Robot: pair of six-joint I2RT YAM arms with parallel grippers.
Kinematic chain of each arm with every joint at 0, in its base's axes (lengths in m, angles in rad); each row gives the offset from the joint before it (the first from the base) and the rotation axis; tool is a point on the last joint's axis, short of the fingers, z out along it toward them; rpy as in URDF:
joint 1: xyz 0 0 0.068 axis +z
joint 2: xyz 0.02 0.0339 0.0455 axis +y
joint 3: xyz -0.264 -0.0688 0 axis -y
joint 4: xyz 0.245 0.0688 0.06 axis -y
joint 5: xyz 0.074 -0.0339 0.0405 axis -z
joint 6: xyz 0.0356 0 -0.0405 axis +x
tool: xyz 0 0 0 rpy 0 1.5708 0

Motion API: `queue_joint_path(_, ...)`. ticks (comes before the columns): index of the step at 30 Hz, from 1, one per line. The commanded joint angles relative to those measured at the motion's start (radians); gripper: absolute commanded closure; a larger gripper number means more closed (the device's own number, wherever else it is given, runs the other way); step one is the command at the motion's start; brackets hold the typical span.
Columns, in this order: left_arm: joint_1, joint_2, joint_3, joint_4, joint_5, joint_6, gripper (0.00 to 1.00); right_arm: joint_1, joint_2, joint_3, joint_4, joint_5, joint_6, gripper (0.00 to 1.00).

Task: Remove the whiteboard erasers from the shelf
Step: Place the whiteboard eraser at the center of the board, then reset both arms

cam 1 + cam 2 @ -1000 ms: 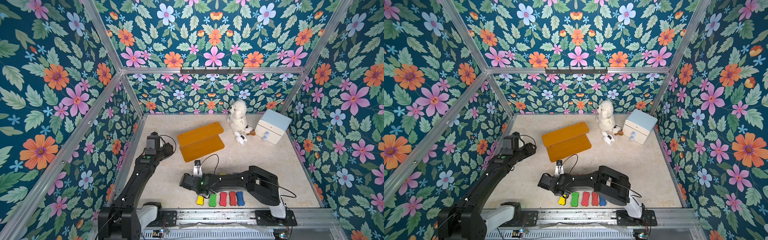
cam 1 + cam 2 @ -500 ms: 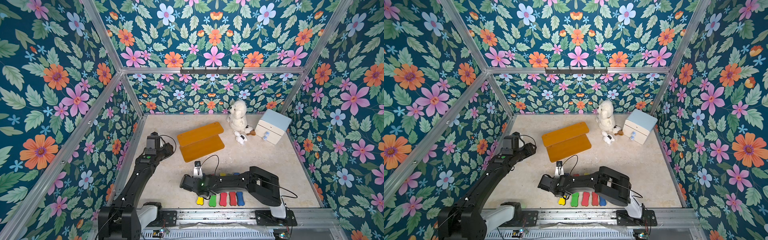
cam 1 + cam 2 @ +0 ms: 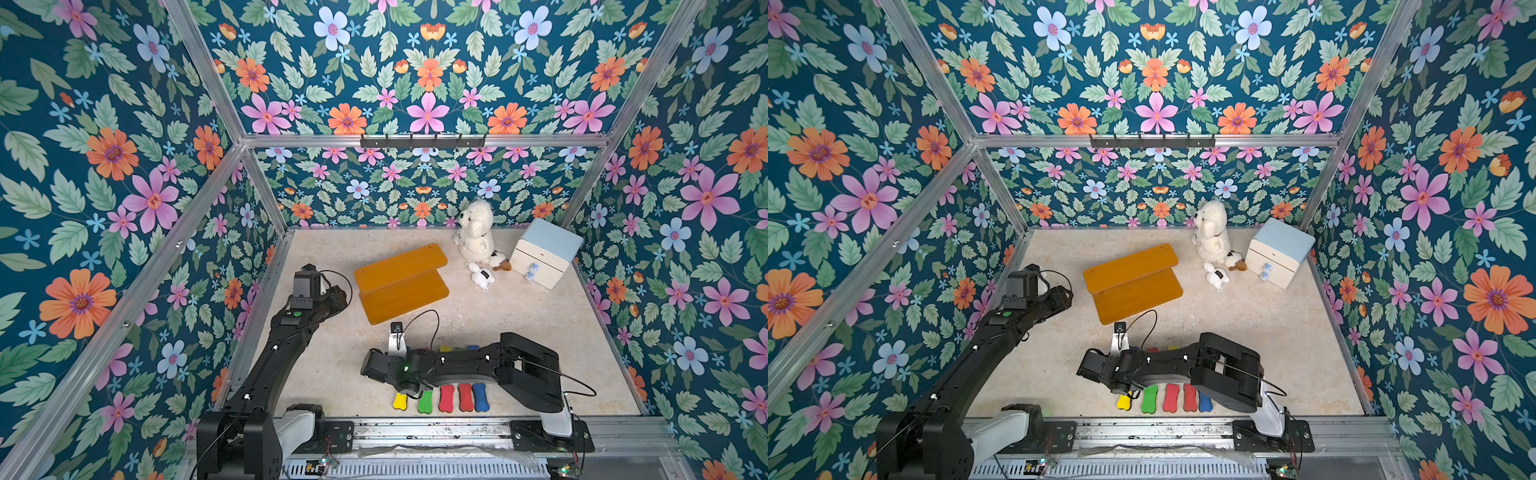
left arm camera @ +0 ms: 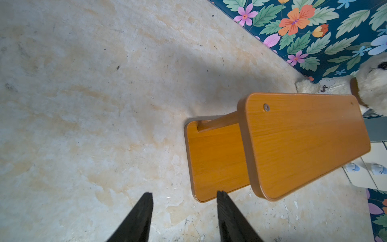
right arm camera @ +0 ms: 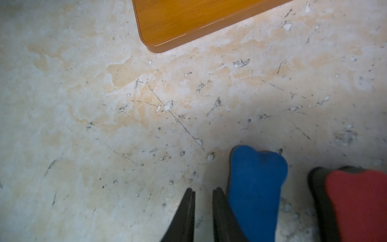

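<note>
Looks like the last release, with erasers (image 3: 446, 397) lying in rows on the bench (image 3: 519, 324), well clear of the bare shelf (image 3: 401, 282), left fingers (image 4: 144, 209) apart, right fingers (image 5: 188, 209) a slit apart, both empty; next, merely withdraw.

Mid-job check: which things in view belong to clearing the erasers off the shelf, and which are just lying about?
Job:
- orange shelf, nothing on either tier
- near row of five erasers on the table
- farther row of erasers, mostly hidden

Lying about:
- big white plush dog
- small plush toy
- white-and-blue drawer box
</note>
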Motion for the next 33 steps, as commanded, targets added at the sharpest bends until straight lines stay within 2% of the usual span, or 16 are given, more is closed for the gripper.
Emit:
queue_joint_path(1,0.002,-0.001,0.007,-0.003,-0.005,0.009,0.45,0.004,-0.01,0.006,-0.005,0.014,0.008,0.78)
queue_joint_path(11,0.001,-0.02,0.002,0.0,0.006,0.009,0.45,0.023,-0.095,0.048,-0.003,0.104,-0.074,0.7)
queue_joint_path(17,0.001,-0.032,0.018,0.01,-0.035,0.01,0.45,0.021,-0.224,-0.057,0.112,0.218,-0.21,0.57)
queue_joint_path(21,0.001,-0.028,0.028,0.032,-0.059,0.016,0.42,0.014,-0.337,-0.194,0.283,0.357,-0.362,0.49)
queue_joint_path(24,0.001,-0.01,0.04,0.027,-0.09,0.01,0.39,-0.021,-0.434,-0.309,0.401,0.481,-0.422,0.36)
queue_joint_path(27,0.001,0.009,0.043,0.038,-0.116,0.012,0.37,-0.09,-0.524,-0.44,0.521,0.519,-0.474,0.31)
queue_joint_path(29,0.001,0.021,0.049,0.051,-0.127,0.028,0.35,-0.134,-0.589,-0.547,0.658,0.536,-0.544,0.21)
queue_joint_path(31,-0.001,0.036,0.051,0.075,-0.144,0.034,0.29,-0.165,-0.66,-0.692,0.874,0.598,-0.649,0.09)
queue_joint_path(32,-0.001,0.041,0.049,0.091,-0.152,0.036,0.23,-0.184,-0.695,-0.751,0.99,0.6,-0.717,0.08)
queue_joint_path(33,-0.002,0.045,0.042,0.109,-0.171,0.034,0.08,-0.209,-0.736,-0.822,1.104,0.584,-0.784,0.07)
